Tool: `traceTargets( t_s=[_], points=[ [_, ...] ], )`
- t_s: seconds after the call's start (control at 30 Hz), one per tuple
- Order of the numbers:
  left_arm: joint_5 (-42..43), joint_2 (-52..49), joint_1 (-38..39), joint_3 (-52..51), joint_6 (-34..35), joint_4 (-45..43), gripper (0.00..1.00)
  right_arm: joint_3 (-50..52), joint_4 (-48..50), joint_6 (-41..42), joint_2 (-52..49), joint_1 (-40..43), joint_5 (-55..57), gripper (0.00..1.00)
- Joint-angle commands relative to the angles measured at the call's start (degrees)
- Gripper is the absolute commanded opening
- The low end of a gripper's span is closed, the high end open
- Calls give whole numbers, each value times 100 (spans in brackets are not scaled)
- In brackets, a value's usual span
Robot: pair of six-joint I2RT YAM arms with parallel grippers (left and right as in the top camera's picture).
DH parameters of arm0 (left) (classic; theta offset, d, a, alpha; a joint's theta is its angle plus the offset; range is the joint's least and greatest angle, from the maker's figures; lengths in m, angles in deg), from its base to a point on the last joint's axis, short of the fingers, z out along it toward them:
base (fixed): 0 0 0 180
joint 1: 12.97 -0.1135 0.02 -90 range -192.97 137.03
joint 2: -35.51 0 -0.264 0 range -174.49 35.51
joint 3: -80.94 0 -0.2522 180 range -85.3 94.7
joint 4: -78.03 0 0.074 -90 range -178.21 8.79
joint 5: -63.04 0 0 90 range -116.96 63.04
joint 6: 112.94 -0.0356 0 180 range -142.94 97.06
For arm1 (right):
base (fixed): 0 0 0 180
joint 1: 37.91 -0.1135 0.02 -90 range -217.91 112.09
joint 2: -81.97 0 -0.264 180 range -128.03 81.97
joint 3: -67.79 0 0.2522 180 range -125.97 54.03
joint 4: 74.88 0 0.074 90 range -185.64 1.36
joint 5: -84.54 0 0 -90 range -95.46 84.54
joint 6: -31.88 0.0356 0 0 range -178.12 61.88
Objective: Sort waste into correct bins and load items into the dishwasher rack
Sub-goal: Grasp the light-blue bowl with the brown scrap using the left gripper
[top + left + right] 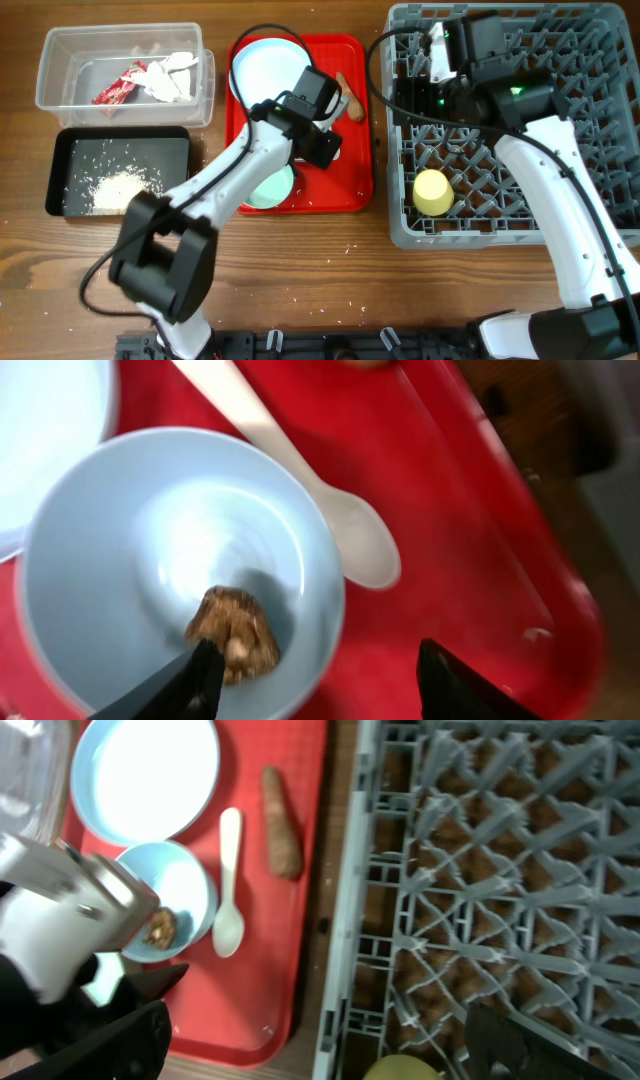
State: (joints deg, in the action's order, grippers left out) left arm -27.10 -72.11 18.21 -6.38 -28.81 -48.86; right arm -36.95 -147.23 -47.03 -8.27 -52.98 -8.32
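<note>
left pincer (318,682) spread, held low over pale blue bowl (150,550): one finger (195,678) set inside rim beside small brown lump (235,635), other over red tray (470,530); nothing pinched. white spoon (330,510) laid flat on tray just beside bowl, long axis diagonal in left wrist view, scoop end lower right, handle toward plate (262,70). brown stick (350,97) laid lengthwise along tray's right edge. right pincer (315,1040) spread wide, empty, held over left part of rack (560,130); yellow cup (433,192) seated in rack.
</note>
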Motion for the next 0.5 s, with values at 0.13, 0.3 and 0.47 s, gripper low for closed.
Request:
traceTargets(
  t_s=[0.13,0.3,0.47],
  points=[
    [-188,-597,11,7,-302,-706,57,-42,-37,540,-61,1268,22,94],
    [-188,-772,11,7,-297,-752,42,-42,-72,529,-63,1499,-15,95],
    [-188,-807,13,7,-291,-866,24,-42,-81,538,-63,1499,-17,95]
  ],
)
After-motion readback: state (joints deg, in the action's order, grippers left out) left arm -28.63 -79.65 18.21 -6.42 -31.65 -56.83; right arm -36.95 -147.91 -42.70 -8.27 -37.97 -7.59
